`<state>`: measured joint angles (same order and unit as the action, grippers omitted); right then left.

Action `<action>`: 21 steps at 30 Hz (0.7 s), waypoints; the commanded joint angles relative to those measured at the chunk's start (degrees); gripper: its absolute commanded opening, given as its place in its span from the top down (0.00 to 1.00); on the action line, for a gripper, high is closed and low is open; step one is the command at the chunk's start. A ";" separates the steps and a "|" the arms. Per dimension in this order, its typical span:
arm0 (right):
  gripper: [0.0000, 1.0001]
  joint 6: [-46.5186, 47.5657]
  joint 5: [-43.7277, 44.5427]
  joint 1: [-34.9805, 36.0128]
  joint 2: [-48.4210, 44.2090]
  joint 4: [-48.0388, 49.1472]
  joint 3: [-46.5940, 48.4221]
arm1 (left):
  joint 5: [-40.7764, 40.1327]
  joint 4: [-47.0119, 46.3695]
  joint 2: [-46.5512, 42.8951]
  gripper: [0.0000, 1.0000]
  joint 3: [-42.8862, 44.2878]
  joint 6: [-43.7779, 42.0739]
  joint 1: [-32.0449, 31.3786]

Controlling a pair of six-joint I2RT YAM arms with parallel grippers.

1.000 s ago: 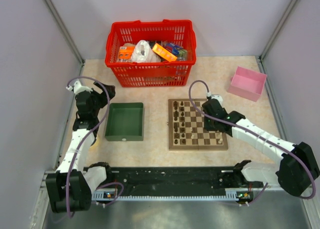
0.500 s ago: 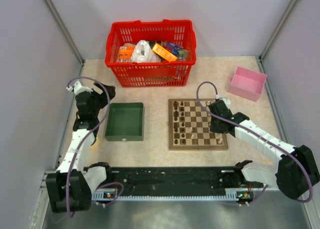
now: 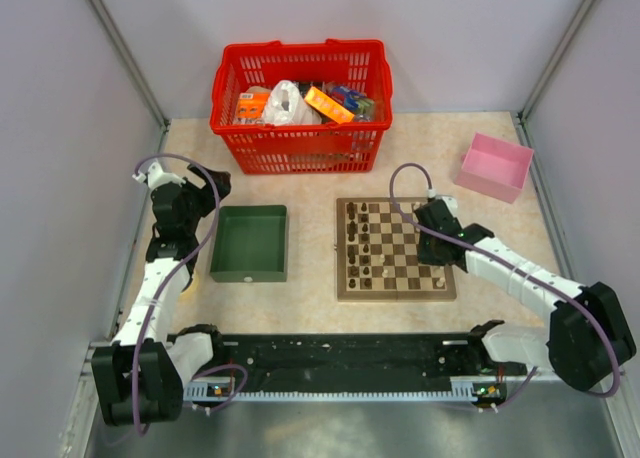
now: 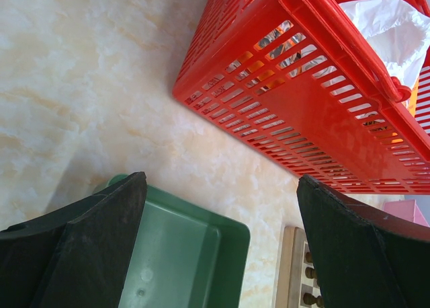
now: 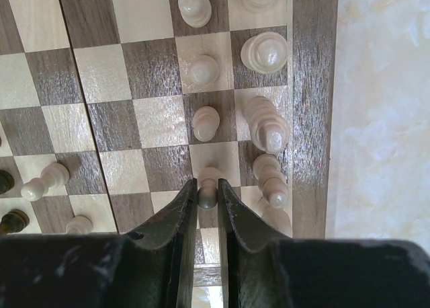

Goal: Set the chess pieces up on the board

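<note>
In the right wrist view my right gripper (image 5: 208,195) is shut on a pale tan pawn (image 5: 209,180), held by its head over the board (image 5: 312,86), one file in from the right rim. More pale chess pieces (image 5: 267,126) stand in the two files beside it, and dark ones (image 5: 13,220) at the far left. The top view has that gripper (image 3: 437,240) over the board's (image 3: 395,294) right side. My left gripper (image 4: 220,180) is open and empty, above the green tray (image 4: 195,254).
A red basket (image 3: 300,93) full of packaged items stands at the back. A pink bin (image 3: 495,165) sits at the back right. The green tray (image 3: 250,243) lies left of the board. Grey walls close in both sides.
My right gripper has moved slightly further right over the board's right side and a little lower. The left arm has not moved.
</note>
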<state>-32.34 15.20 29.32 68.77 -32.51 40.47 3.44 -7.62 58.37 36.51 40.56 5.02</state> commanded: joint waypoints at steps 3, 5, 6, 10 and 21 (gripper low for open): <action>0.84 0.70 0.44 -0.67 0.66 2.19 -0.21 | 0.07 -3.11 -0.63 0.01 -0.04 -0.04 0.35; 0.84 0.61 0.71 -0.76 0.57 2.19 -0.48 | 0.16 -3.19 -0.54 0.01 0.14 -0.13 0.35; 0.84 0.61 0.62 -0.76 0.57 2.28 -0.56 | 0.16 -3.11 -0.54 0.01 0.14 -0.04 0.35; 0.84 0.61 1.14 -0.76 0.66 2.19 -1.00 | 0.16 -3.19 -0.54 0.01 0.14 -0.04 0.35; 0.81 0.61 1.32 -0.84 1.71 3.68 -1.18 | 0.34 -3.37 -0.63 0.01 0.31 -0.04 0.35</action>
<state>-32.01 15.62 29.06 70.00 -30.94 39.68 3.44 -7.62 58.37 36.51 40.56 5.02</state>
